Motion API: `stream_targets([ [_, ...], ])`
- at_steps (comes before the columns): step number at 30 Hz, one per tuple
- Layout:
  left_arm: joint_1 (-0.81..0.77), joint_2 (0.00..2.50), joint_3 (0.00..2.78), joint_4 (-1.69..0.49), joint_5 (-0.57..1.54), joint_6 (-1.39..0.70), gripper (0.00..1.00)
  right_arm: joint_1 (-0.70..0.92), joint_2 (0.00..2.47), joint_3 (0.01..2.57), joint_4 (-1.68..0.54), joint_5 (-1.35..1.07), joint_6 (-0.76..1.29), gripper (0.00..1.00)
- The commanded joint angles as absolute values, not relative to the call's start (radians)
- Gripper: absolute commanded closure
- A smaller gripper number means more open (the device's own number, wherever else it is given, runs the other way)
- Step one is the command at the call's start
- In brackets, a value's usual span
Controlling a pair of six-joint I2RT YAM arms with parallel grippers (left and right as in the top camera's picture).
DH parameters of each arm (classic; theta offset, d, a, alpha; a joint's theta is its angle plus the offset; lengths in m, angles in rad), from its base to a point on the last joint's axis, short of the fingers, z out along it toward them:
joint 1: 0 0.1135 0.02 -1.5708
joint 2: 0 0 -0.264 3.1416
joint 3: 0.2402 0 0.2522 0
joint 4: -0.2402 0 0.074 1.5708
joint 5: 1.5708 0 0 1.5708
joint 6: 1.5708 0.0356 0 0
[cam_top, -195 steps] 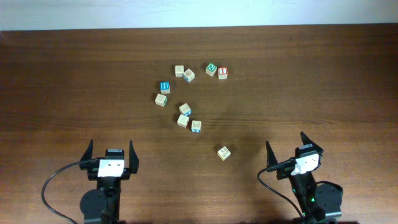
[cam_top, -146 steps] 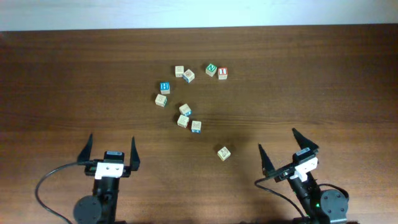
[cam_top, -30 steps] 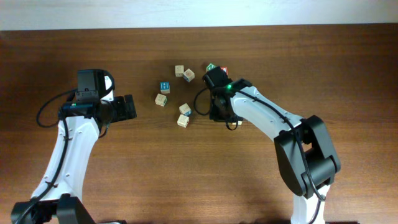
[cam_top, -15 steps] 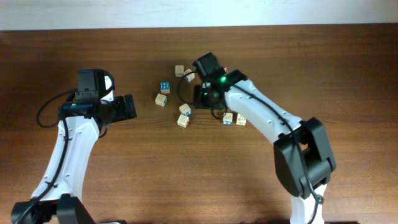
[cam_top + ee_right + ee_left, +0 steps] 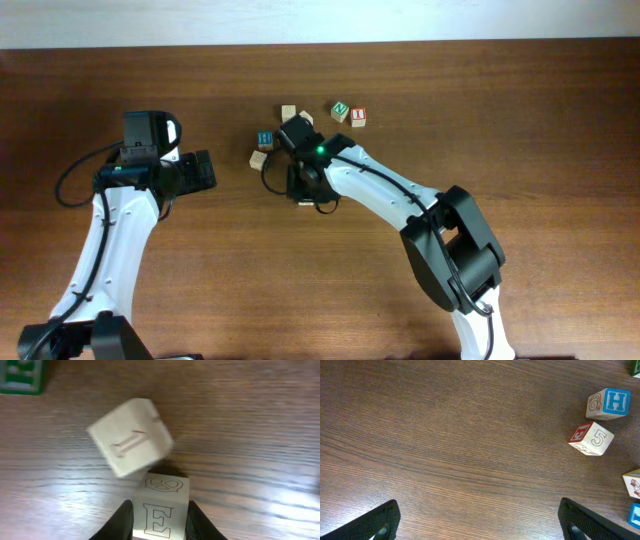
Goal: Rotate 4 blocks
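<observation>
Right gripper hangs low over the blocks near the middle of the worktop, while the left gripper is spread wide to their left. From the left wrist, its fingers stand far apart over bare wood, with the H block and 5 block at right. From the right wrist, fingers pinch the E block, and a blurred, tilted 1 block lies just beyond.

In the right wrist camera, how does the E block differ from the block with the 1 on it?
The E block sits square between the fingers of the right gripper; the 1 block lies ungripped just beyond it. The E block looks sharp, the 1 block is turned at an angle and blurred. Both are pale wooden cubes with outlined characters.
</observation>
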State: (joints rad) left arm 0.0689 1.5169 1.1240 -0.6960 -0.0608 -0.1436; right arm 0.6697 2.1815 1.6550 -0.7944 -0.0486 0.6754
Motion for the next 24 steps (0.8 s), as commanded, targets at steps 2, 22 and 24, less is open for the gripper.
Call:
stream_targets([
  [2, 0.075, 1.522, 1.142, -0.697, -0.072, -0.157, 0.01, 0.618, 2.183, 1.652, -0.855, 0.093, 0.599, 0.74],
  [22, 0.075, 1.522, 1.142, -0.697, -0.068, -0.157, 0.01, 0.544, 2.182, 1.743, -0.998, 0.117, 0.585, 0.49],
  [24, 0.075, 1.522, 1.142, -0.697, -0.068, -0.157, 0.01, 0.544, 2.181, 1.799, -1.011, 0.117, 0.551, 0.44],
])
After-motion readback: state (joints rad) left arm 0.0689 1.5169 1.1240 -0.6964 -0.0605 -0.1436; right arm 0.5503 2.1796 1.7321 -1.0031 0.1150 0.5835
